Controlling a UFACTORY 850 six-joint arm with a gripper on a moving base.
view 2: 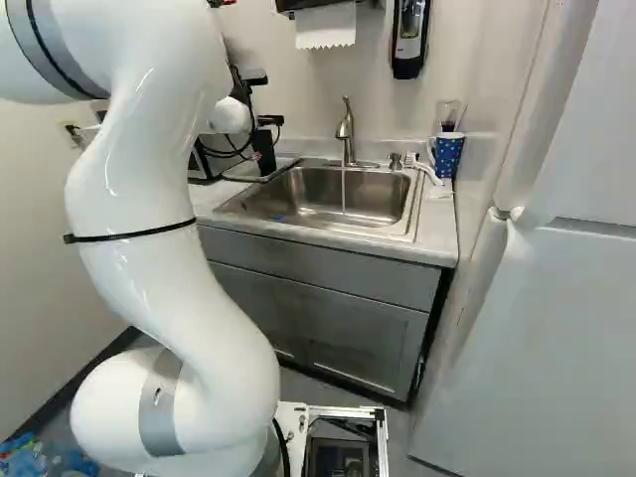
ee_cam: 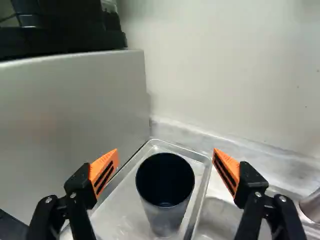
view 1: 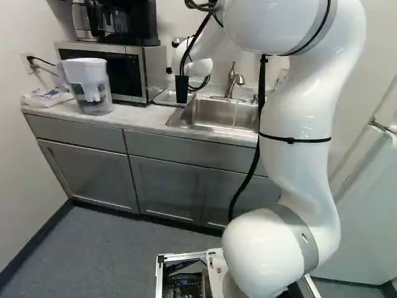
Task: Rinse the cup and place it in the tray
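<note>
Gripper [view 1: 172, 56] above the tray [ee_cam: 120, 215], its two fingers spread wide and clear of the cup [ee_cam: 167, 215]. The cup, dark inside, stands upright within the tray, its base nearer the sink-side edge than the edge along the microwave [view 1: 155, 68]. The tray lies near the back edge of the countertop [view 1: 139, 118], between microwave and sink [view 2: 397, 231]. A thin stream of water [view 2: 344, 194] falls from the faucet [view 2: 347, 134]; a blue mug [view 2: 448, 154] occupies the countertop's back right corner
</note>
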